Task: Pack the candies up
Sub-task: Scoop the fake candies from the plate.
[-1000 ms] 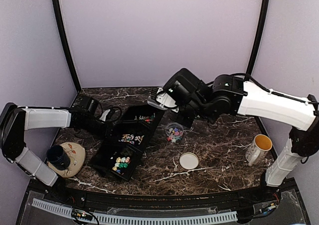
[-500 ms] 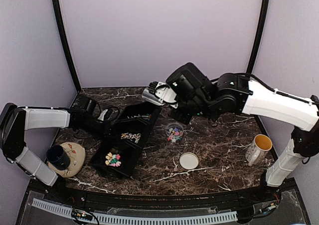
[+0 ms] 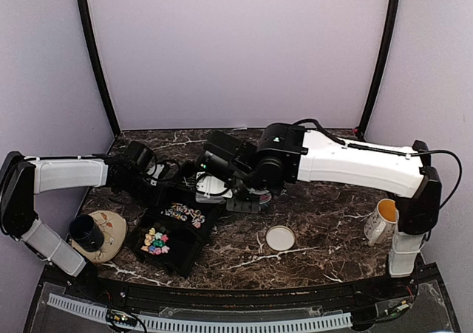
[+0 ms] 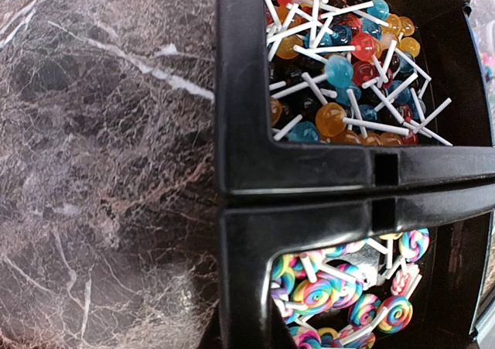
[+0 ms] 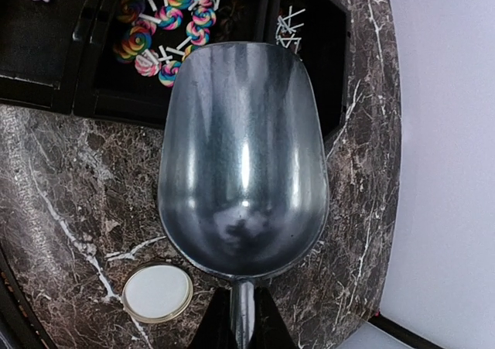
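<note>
A black compartment tray lies left of centre. The candies in it are pastel star pieces, swirl lollipops and ball lollipops. My left gripper is shut on the tray's far-left rim, and the tray divider fills the left wrist view. My right gripper is shut on the handle of a metal scoop. The scoop is empty and hangs over the tray's right edge, mouth toward the swirl lollipops.
A round white lid lies on the marble right of the tray. A yellow-lined mug stands at the right. At the near left, a dark cup sits on a beige plate.
My right arm swung down and left, bringing the scoop from above the tray's far end to its right edge and covering the small candy jar. The tray shifted toward the near left.
</note>
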Motion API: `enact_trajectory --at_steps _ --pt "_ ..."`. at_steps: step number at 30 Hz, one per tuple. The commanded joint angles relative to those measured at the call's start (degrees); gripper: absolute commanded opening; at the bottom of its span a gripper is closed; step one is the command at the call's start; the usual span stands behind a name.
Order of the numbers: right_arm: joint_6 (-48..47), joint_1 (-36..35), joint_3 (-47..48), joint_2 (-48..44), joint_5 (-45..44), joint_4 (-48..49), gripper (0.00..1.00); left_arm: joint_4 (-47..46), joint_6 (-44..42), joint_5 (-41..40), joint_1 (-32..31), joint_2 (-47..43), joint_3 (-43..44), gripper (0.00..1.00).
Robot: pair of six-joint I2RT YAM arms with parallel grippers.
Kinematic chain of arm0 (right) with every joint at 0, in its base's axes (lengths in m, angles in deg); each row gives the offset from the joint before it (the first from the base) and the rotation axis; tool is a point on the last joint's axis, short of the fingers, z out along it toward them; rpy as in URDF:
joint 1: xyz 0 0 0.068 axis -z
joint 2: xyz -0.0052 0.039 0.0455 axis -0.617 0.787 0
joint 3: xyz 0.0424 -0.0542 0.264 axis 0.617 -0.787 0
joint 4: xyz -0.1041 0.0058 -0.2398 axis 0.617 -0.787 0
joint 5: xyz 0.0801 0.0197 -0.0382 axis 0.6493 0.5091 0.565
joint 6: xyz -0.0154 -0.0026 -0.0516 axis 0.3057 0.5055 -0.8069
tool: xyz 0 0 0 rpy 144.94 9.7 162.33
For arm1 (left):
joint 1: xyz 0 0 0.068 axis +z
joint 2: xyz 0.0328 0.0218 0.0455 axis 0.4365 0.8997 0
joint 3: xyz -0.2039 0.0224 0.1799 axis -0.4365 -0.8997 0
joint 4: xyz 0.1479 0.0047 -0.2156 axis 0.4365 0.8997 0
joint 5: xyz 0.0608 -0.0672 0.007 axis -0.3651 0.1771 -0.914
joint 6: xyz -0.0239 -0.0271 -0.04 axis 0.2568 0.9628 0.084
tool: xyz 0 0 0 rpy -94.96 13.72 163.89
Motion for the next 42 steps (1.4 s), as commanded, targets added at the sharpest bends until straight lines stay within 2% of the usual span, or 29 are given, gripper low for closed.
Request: enact_trajectory --at_steps 1,13,20,25,30,36,42 --pt "-1.14 -0.71 3.24 4.41 1.61 -4.69 0.0 -1.54 -0.45 -0.22 -0.71 -3.2 3.43 0.0" --pt "-2.35 -1.55 9.35 15.71 -1.6 -5.85 0.0 -0.62 -0.13 -1.96 -2.27 -2.11 4.15 0.0" --pt "-6.94 -2.14 14.66 23.27 -6.17 -5.3 0.0 0.3 -0.39 -3.65 -3.56 -1.49 4.87 0.0" --pt "-10.43 -2.99 14.57 27.43 -7.42 -3.78 0.0 0.67 -0.88 -5.07 -4.23 -1.74 5.03 0.0" --pt "-13.95 -4.05 15.02 29.97 -2.12 -0.69 0.0 0.03 -0.92 -4.31 -4.34 -1.82 4.99 0.0" --pt "-19.66 -4.29 7.83 27.51 4.39 8.19 0.0 -0.97 -1.08 -3.39 -4.36 -2.59 4.47 0.0" --pt "-19.89 -3.04 0.96 24.27 14.42 16.59 0.0 -1.87 -1.12 -2.69 -4.36 -3.86 3.77 0.0"
